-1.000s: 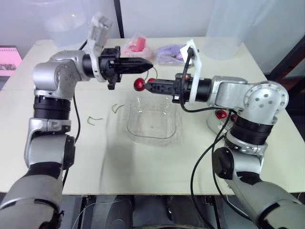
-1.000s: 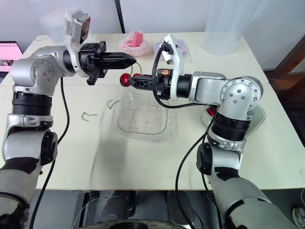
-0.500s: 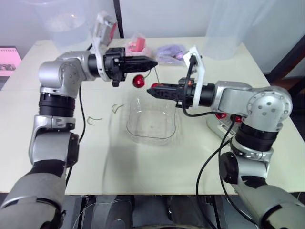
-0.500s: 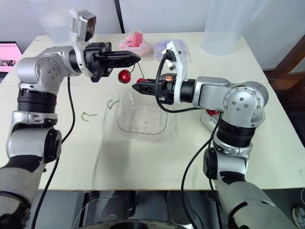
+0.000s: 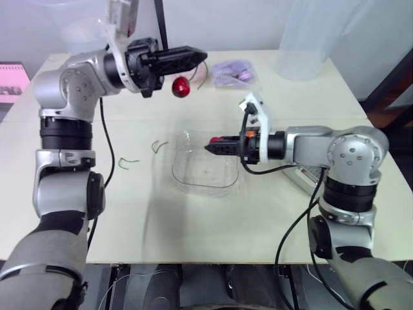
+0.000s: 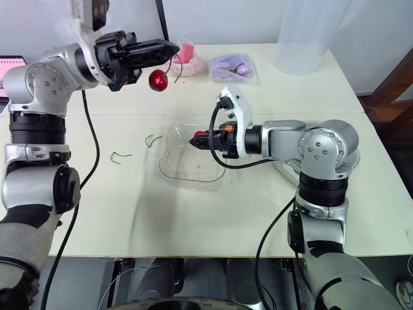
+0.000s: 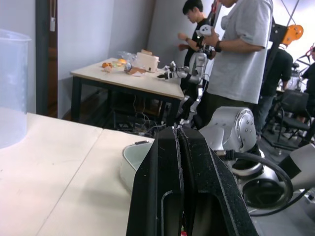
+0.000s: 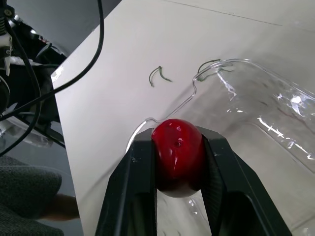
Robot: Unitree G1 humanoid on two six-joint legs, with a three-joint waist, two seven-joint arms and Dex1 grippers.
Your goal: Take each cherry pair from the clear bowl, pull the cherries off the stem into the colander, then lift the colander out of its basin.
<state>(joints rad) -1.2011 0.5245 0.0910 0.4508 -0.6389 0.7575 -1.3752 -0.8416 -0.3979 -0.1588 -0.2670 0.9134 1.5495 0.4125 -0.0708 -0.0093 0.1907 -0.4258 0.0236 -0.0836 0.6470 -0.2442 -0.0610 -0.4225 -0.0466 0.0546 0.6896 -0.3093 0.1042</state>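
My left gripper [image 5: 202, 57] is raised over the table's far side, shut on a thin green stem. One red cherry [image 5: 181, 86] hangs from that stem below the fingers. My right gripper [image 5: 210, 147] is lower, over the clear bowl [image 5: 206, 169], and is shut on a second red cherry [image 8: 178, 155] with no stem showing. The bowl looks empty. The white basin with the colander [image 5: 310, 181] sits to the right, mostly hidden behind my right forearm. The left wrist view shows its pale rim [image 7: 132, 160].
Two bare stems [image 5: 129, 160] [image 5: 158, 145] lie on the table left of the bowl. A pink packet [image 6: 184, 55] and a purple bag [image 5: 232, 70] sit at the back, with a tall clear container [image 5: 303, 39] behind. People stand by another table in the left wrist view.
The cherry pair has come apart. My left gripper rose with the stem and one cherry. My right gripper dropped over the clear bowl with the other cherry.
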